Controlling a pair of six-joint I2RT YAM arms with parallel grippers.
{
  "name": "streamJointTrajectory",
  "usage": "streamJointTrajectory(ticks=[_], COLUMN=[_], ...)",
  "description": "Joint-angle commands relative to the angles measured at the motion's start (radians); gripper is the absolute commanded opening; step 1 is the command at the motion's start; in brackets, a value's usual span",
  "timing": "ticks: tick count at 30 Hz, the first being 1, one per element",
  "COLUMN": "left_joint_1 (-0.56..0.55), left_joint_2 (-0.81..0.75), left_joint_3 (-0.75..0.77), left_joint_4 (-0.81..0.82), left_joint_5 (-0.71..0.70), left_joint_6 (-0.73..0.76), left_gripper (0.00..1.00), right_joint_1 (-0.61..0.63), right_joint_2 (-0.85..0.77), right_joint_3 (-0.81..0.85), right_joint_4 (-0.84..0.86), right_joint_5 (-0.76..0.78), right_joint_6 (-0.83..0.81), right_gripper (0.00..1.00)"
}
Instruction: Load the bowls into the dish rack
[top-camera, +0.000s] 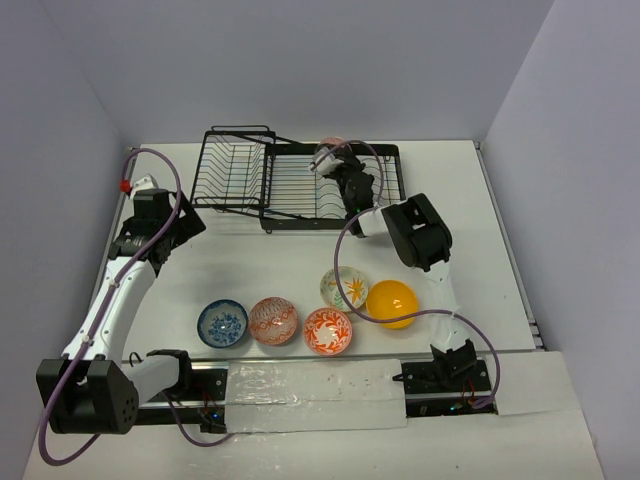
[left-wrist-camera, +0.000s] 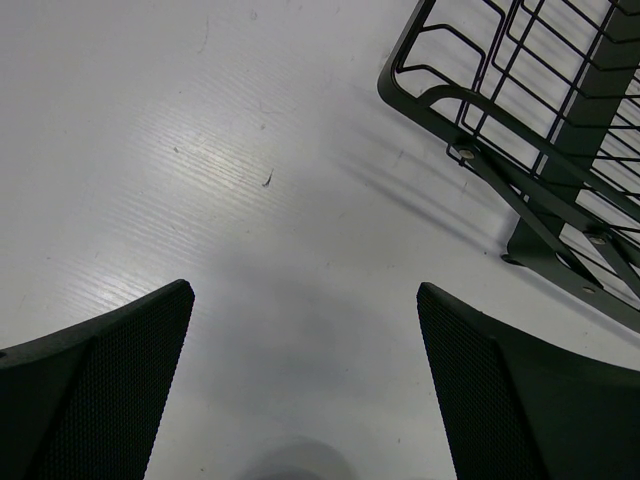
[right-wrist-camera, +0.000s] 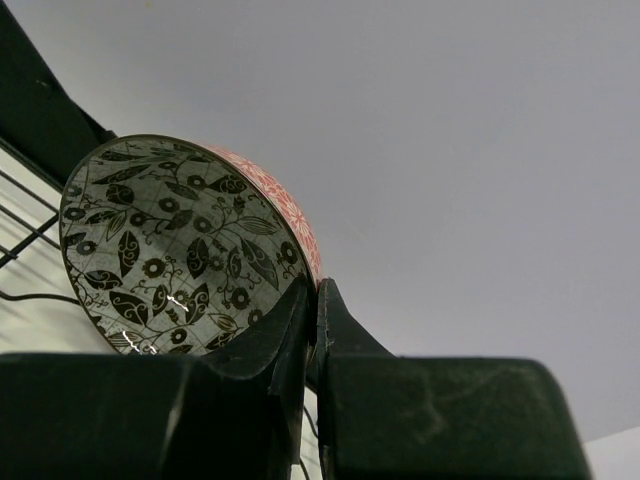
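My right gripper (top-camera: 336, 166) is shut on the rim of a bowl (top-camera: 328, 148) held on edge over the far side of the black wire dish rack (top-camera: 300, 190). In the right wrist view this bowl (right-wrist-camera: 180, 250) is grey-black patterned inside and red outside, with my right gripper (right-wrist-camera: 320, 292) pinching its rim and rack wires (right-wrist-camera: 22, 232) behind it. Five more bowls sit on the table: blue (top-camera: 222, 323), pink-red (top-camera: 273, 320), orange-red floral (top-camera: 328, 330), white with leaves (top-camera: 343, 288) and plain orange-yellow (top-camera: 391, 303). My left gripper (top-camera: 186, 222) (left-wrist-camera: 305, 292) stands open over bare table beside the dish rack (left-wrist-camera: 520, 120).
The rack's tilted basket section (top-camera: 235, 170) is at its left end, close to my left gripper. Walls enclose the table on the left, back and right. The right arm's cable (top-camera: 345, 250) loops above the white bowl.
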Motion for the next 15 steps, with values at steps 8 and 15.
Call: streamJointTrajectory(ticks=[8,15], left_joint_1=[0.003,0.005], left_joint_2=[-0.016,-0.013], left_joint_3=[-0.003,-0.001], left_joint_4=[0.036,0.038], left_joint_5=[-0.018,-0.019], left_joint_6=[0.005,0.005], left_gripper=[0.99,0.99], right_joint_1=[-0.026,-0.032], right_joint_2=[0.010,0.031], right_joint_3=[0.072,0.089], right_joint_4=[0.180,0.160], right_joint_5=[-0.022,-0.051], right_joint_6=[0.064,0.072], right_gripper=[0.00,0.00])
